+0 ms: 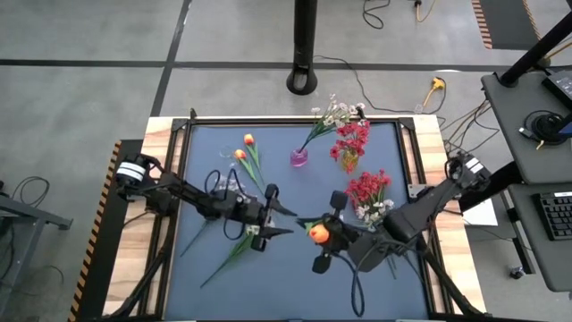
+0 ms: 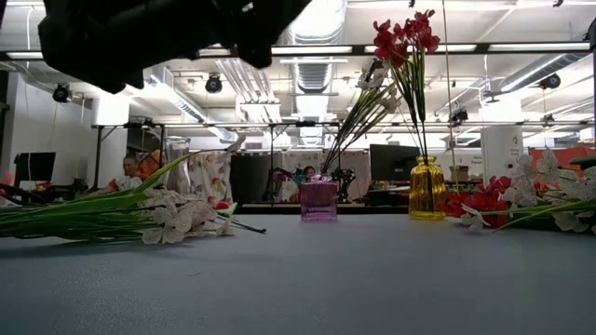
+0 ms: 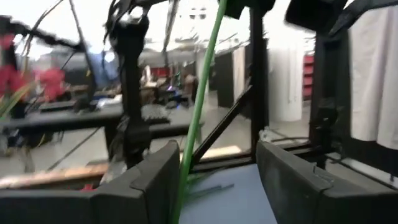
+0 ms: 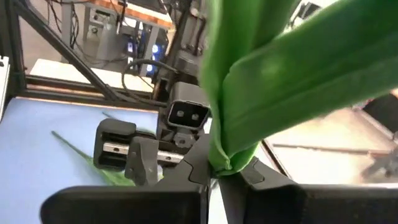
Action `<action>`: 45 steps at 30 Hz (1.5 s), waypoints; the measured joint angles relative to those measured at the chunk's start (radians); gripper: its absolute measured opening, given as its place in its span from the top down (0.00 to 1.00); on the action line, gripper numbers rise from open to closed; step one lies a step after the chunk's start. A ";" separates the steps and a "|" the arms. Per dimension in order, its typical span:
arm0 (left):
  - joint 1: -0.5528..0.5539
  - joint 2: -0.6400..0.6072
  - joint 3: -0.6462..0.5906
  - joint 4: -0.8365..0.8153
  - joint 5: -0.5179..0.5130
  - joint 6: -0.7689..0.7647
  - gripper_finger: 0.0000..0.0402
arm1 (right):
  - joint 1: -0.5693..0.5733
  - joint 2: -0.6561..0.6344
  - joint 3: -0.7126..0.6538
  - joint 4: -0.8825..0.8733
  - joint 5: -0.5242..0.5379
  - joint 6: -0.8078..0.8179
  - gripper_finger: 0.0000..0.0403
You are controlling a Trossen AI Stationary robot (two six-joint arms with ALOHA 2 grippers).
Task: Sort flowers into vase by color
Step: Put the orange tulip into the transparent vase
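Observation:
An orange tulip [image 1: 318, 233] hangs above the table's middle, with my right gripper [image 1: 327, 234] shut on its green stem. My left gripper [image 1: 288, 221] stands open just to the left. The stem [image 3: 196, 118] runs up between its fingers, close to one finger [image 3: 155, 180]; whether they touch, I cannot tell. A purple vase [image 1: 298, 157] with white sprays and a yellow vase [image 1: 349, 161] with red blossoms stand at the far side. Two orange tulips [image 1: 243, 148] lie at the far left. My right gripper pinches the tulip's stem between its two fingers, at the spot where the broad green leaves wrap it [image 4: 221, 163]. The fingers come nearly level from the table's right side. The flower is lifted clear of the table, its orange bud right beside the fingers.
Red blossoms [image 1: 368, 186] and white sprays [image 1: 377, 213] lie on the table at the right, under my right arm. Long green stems [image 1: 234, 250] lie near the left arm. Dark frame rails [image 1: 183, 179] border the blue mat.

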 joint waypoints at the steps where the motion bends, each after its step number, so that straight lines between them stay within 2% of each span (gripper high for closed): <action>1: 0.007 0.000 0.000 -0.020 -0.001 -0.013 0.50 | 0.000 -0.013 0.000 -0.039 -0.002 0.029 0.97; 5: 0.041 -0.012 0.000 -0.144 -0.001 -0.095 0.48 | 0.000 -0.059 0.000 -0.183 -0.046 0.152 0.97; 8: 0.062 -0.025 -0.002 -0.222 -0.002 -0.126 0.46 | -0.002 -0.095 0.000 -0.281 -0.118 0.258 0.97; 14: 0.063 -0.037 0.036 -0.219 0.002 -0.087 0.45 | -0.023 -0.104 0.001 -0.463 -0.216 0.430 0.97; 20: 0.052 0.008 0.187 -0.315 0.071 -0.050 0.45 | -0.054 -0.062 0.001 -0.488 -0.217 0.428 0.97; 24: 0.052 0.041 0.255 -0.379 0.070 -0.049 0.45 | -0.061 -0.053 0.001 -0.496 -0.217 0.418 0.97; 34: 0.052 0.129 0.380 -0.378 0.063 -0.023 0.45 | -0.061 -0.053 0.001 -0.496 -0.216 0.418 0.97; 37: 0.052 0.131 0.379 -0.378 0.056 -0.002 0.49 | -0.061 -0.053 0.000 -0.495 -0.216 0.417 0.97; 39: 0.051 0.130 0.379 -0.366 0.030 0.008 0.56 | -0.061 -0.053 0.000 -0.494 -0.216 0.409 0.97; 45: 0.051 0.130 0.379 -0.365 0.006 0.010 0.84 | -0.061 -0.053 0.000 -0.493 -0.216 0.397 0.97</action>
